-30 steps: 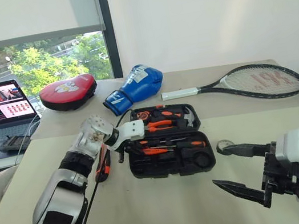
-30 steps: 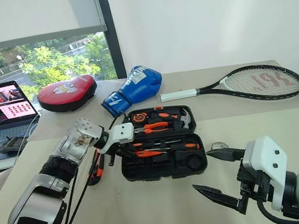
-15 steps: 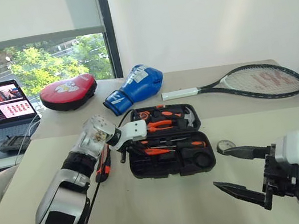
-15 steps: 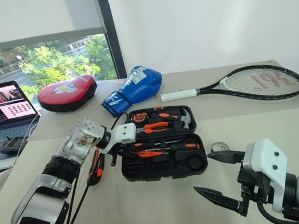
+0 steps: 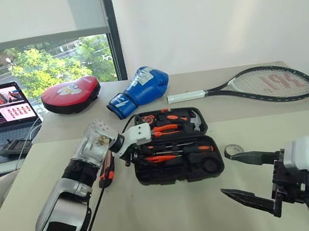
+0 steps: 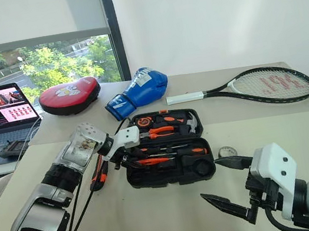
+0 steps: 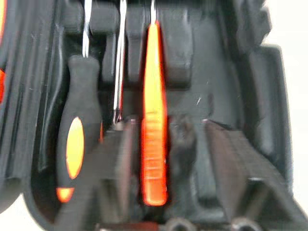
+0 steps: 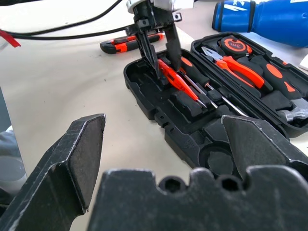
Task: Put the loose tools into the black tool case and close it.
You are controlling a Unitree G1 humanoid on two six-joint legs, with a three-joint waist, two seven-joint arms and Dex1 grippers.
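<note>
Left gripper (image 8: 161,50): fingers parted, straddling the small all-orange screwdriver (image 7: 154,115), which lies seated in its slot in the near half of the black tool case (image 5: 176,153). Fingertips dip into the tray on either side of the handle; contact with it cannot be told. Just beside the fingers, on their lid side, a slim screwdriver with an orange-and-black handle (image 7: 74,144) sits in the next slot.

Behind the left wrist, outside the case, the orange-and-black utility knife (image 5: 106,169) lies loose on the bench (image 5: 161,222).

Case open flat; its far half holds orange-handled pliers (image 5: 166,129) and a small hammer (image 5: 194,121).

Right gripper (image 5: 247,180): fingers spread wide, empty, hovering over the bench near the case's right end. Close by its upper finger, a small tape roll (image 5: 231,150) on the bench.
</note>
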